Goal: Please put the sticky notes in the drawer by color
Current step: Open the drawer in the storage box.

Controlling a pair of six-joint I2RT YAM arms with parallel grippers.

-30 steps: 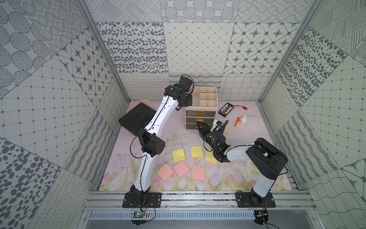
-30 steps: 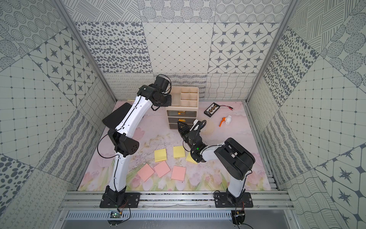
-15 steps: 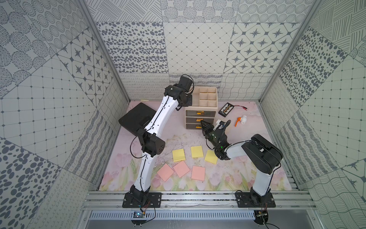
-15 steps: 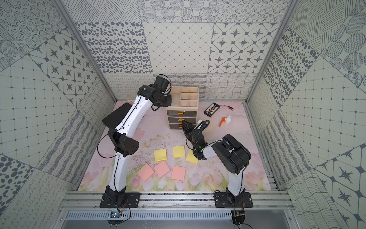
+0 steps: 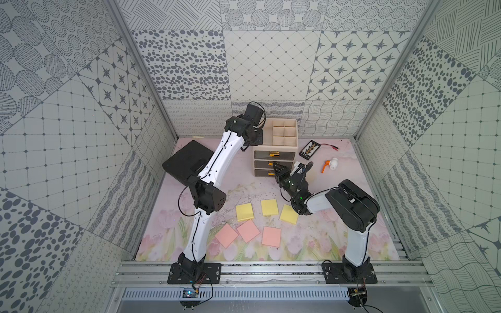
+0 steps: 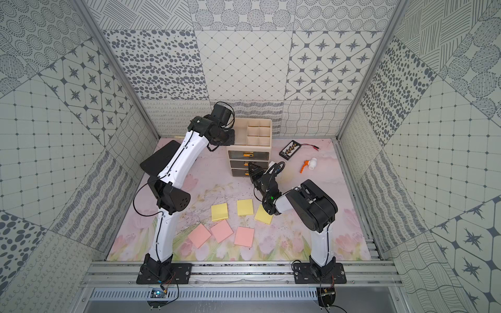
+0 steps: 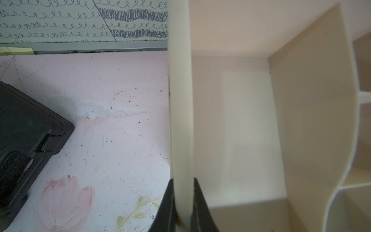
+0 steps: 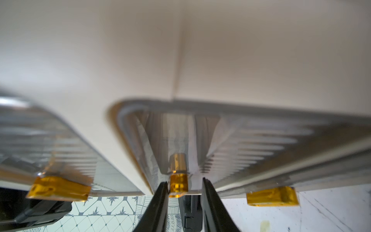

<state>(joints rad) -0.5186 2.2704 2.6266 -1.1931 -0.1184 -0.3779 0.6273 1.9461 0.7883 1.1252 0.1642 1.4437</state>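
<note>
The drawer (image 5: 274, 148) is a cream chest with three grey drawers and gold handles, standing at the back of the mat in both top views. My left gripper (image 7: 182, 180) is shut on the chest's left tray wall (image 7: 180, 120). My right gripper (image 8: 183, 179) straddles the middle drawer's gold handle (image 8: 178, 184). One finger touches the handle, the other stands a little apart, so the jaws are open. In a top view the right gripper (image 5: 276, 167) is at the chest front. Three yellow sticky notes (image 5: 269, 207) and three pink sticky notes (image 5: 248, 231) lie flat on the mat.
A flat black case (image 5: 187, 160) lies left of the chest, under my left arm. To the right of the chest are a small black box (image 5: 310, 149) with a red wire and an orange-and-white part (image 5: 330, 164). Patterned walls close in three sides.
My right gripper has moved forward to the chest front, onto the middle drawer's handle, and its jaws have narrowed. The left arm and the sticky notes have not moved.
</note>
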